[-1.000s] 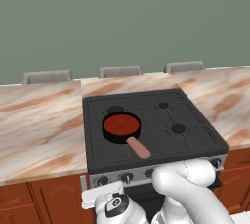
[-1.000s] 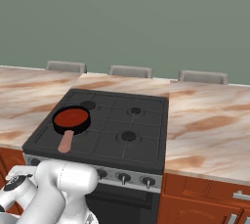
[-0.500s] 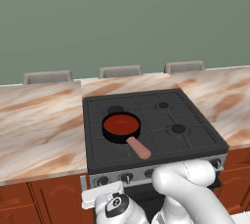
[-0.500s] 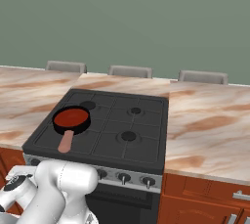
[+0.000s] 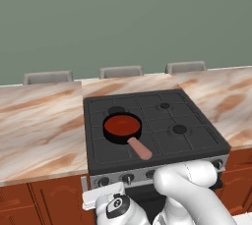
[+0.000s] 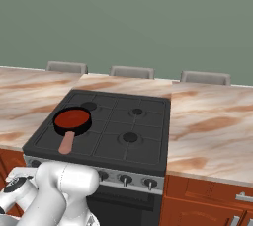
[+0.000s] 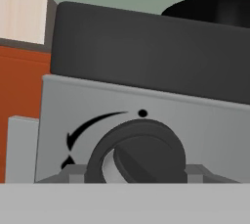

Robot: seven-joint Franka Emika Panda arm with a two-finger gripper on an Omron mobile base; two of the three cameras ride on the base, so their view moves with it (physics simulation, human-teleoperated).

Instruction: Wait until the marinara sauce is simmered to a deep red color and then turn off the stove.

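**Sauce pan on the front-left burner, gripper at a knob**

Marbled tan countertop (image 5: pixel 39 126) flanks one black stove (image 5: pixel 197 135), where we count four burners and one small pan (image 5: pixel 109 131). One disc of marinara sauce (image 5: pixel 121 125) fills it, deep red. Its handle (image 5: pixel 140 148) runs lengthwise toward the knob panel, angled slightly right. Low at that panel, our gripper (image 7: pixel 135 176) has its fingertips shut on a dark knob (image 7: pixel 141 150).

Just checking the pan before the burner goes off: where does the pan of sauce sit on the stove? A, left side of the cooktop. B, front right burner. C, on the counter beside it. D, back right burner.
A: the marinara sauce in its black pan sits on the left side of the stove, handle toward the front.
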